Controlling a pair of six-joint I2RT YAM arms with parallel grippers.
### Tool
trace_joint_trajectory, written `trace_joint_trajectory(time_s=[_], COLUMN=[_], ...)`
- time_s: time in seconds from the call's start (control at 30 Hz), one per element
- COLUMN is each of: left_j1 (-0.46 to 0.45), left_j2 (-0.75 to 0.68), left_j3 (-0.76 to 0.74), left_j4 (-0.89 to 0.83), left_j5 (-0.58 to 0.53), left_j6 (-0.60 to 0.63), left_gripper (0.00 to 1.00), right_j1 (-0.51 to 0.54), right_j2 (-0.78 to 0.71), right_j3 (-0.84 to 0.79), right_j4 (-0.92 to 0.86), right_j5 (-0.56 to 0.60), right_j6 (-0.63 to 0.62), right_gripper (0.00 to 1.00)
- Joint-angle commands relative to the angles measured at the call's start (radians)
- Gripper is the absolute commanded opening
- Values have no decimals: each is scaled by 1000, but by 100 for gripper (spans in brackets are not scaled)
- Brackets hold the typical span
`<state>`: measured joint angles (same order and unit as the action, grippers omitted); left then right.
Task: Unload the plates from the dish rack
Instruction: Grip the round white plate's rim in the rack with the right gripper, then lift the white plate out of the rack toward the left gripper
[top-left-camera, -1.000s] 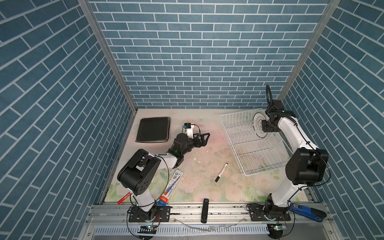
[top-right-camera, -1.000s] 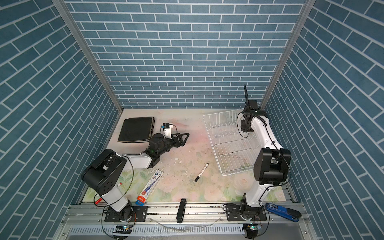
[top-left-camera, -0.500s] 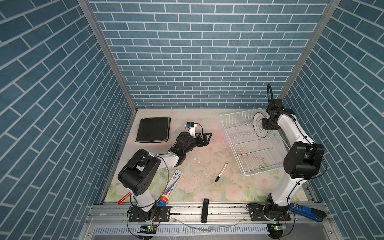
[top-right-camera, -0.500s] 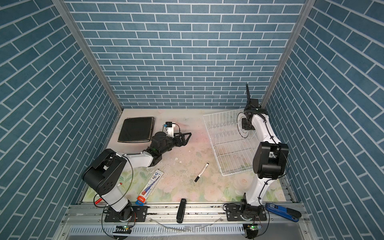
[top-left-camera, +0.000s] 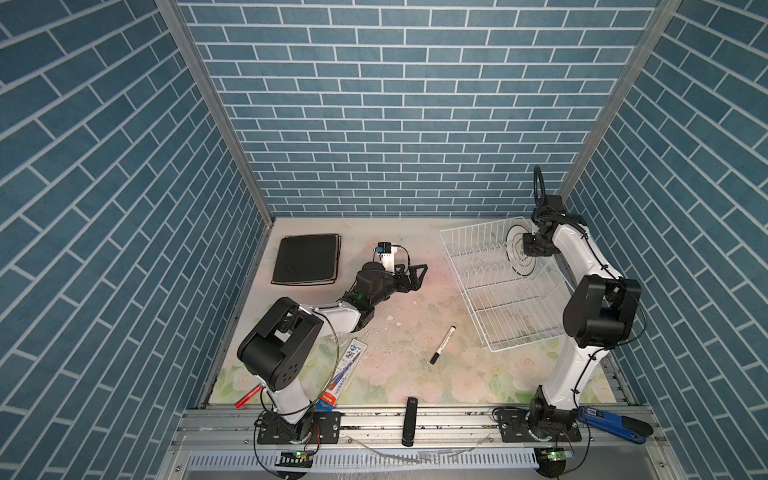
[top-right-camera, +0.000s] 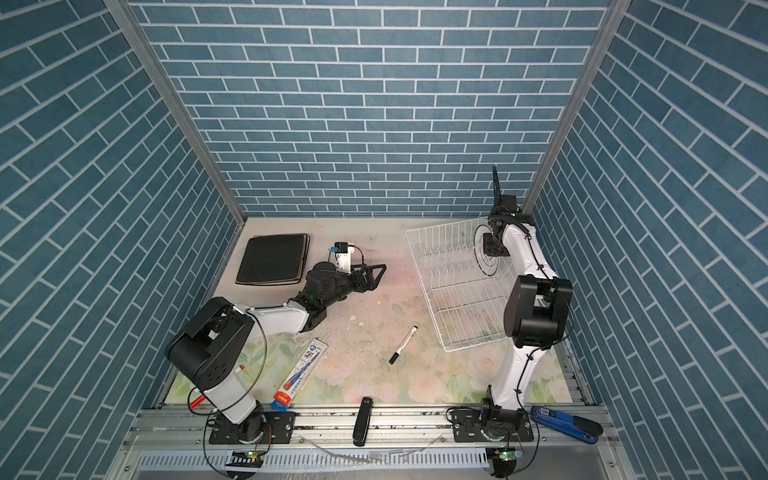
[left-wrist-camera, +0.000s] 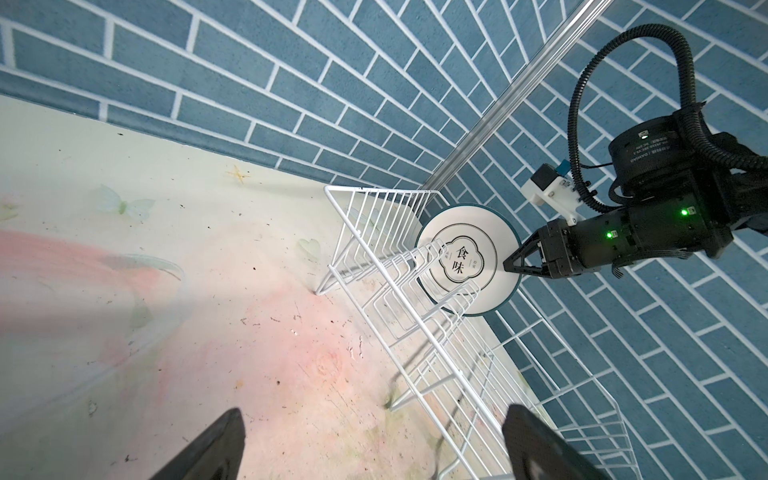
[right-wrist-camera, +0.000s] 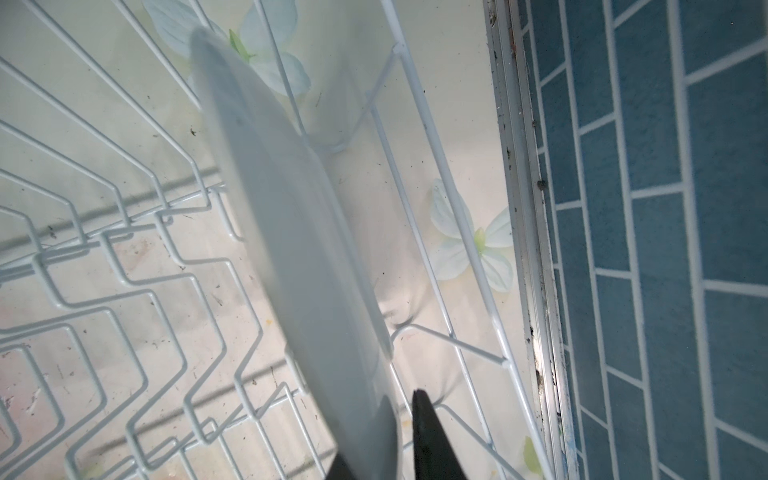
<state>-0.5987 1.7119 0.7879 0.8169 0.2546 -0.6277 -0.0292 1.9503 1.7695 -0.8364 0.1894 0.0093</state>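
right gripper (left-wrist-camera: 509, 266) is on the round plate (left-wrist-camera: 467, 257), the only plate i can see in the dish rack (top-left-camera: 465, 291); plate stands on edge between the prongs at the rack's far right corner, near the wall; jaws stand narrow on its rim, one each side of the edge; right wrist view shows the rim running between them; reads as a pinch grip, though i can't confirm both sides bear; bottom edge looks seated in the prongs, so not lifted yet

why there: upright slotting leaves only the rim exposed, so an edge pinch on the side clear of the prongs is the one clean hold; my read is the pull should go up along the slot before any swing, or the wire catches it

left gripper (top-left-camera: 417, 276): jaws wide open, nothing in them; held well above the bench (top-left-camera: 415, 316) between the rack and the stack (top-left-camera: 306, 259) of square plates, black one on top, at the far left; guess: parked for a handover, since the stack is on its side

writing: plate face has 食味 in a cloud-shaped emblem inside dark rings; smaller characters either side too small to read; label on the right arm's wrist motor looks like damiao; packet (top-left-camera: 347, 365) near the left arm's base has print i can't read
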Motion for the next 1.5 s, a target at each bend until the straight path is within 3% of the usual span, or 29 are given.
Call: trace_joint_trajectory(time_s=[0.0,0.67,0.97,1.47], left_j1=[-10,-15,-15,-15], left_j2=[9,-27,-92,-233], left_j3=[27,10,-7,-137], left_j4=[-20,-32,-69,-85], left_j5=[-8,-14,-14,-32], left_j6=[13,8,29,44], left_gripper=[99,99,98,99], right_j1=[-9,26,79,156], right_j2=[29,79,100,107], right_j3=[54,132,186,355], right_j4=[1,-66,-110,-215], right_j5=[-14,10,151,344], right_j6=[-35,-20,-41,-114], right_gripper=[19,8,0,0])
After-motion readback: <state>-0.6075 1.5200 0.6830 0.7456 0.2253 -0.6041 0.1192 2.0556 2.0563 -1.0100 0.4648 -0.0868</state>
